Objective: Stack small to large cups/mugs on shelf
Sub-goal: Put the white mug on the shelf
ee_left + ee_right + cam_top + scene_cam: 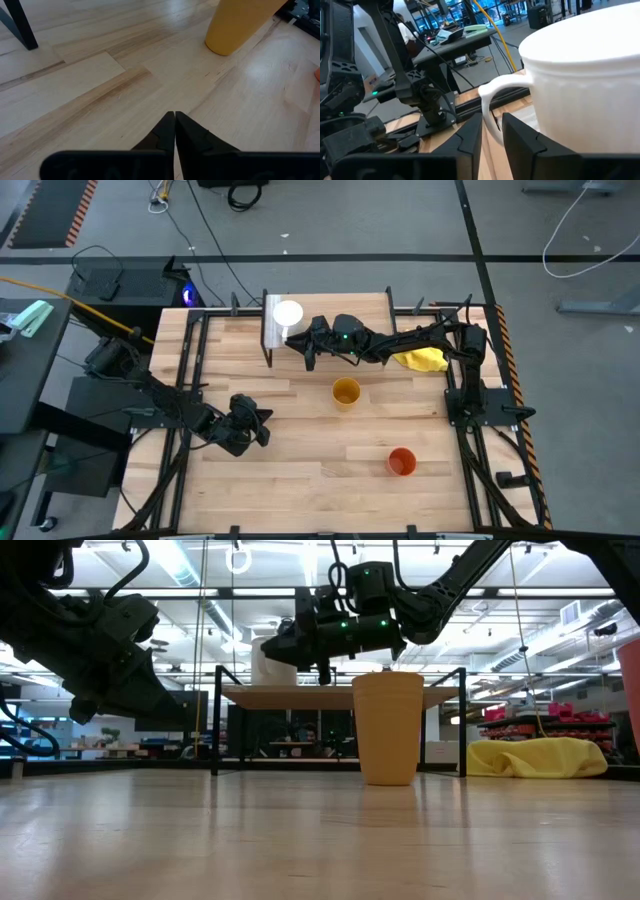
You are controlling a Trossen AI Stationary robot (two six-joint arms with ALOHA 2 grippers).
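Note:
A white mug (288,312) (580,75) stands upright on the shelf (440,697) at the table's far left. My right gripper (492,117) reaches level toward it from the right. It is open, one finger on each side of the mug's handle (487,100), with a gap showing on both sides. The yellow-orange cup (345,392) (388,728) stands on the table in front of the shelf. The orange-red cup (401,462) stands nearer the front right. My left gripper (175,117) (245,425) hovers shut over the table's near left, holding nothing.
A yellow cloth (420,360) (540,757) lies crumpled on the table beside the shelf's right end, under the right arm. Black rails (185,380) run along the table's sides. Bare tabletop lies between the two cups and the left gripper.

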